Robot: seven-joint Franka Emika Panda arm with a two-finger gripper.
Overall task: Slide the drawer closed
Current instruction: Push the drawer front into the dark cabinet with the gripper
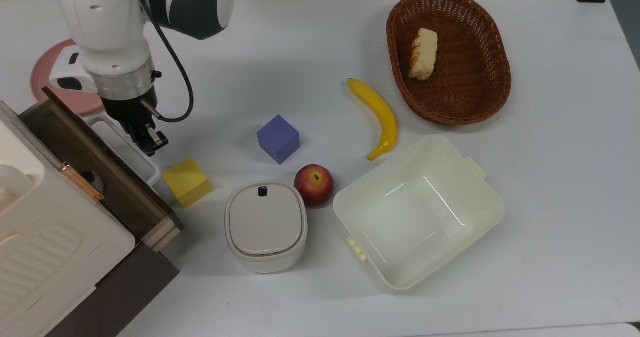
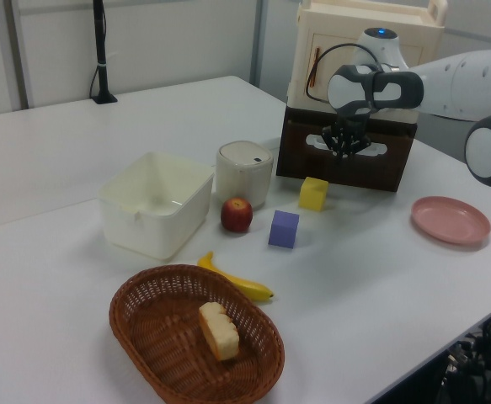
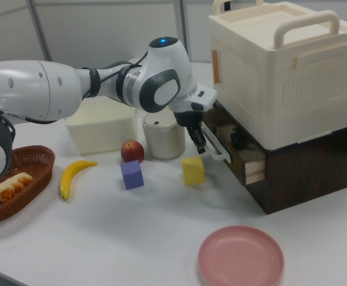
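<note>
In your top view, the drawer sits far left on the counter, basket far right, cube between.
</note>
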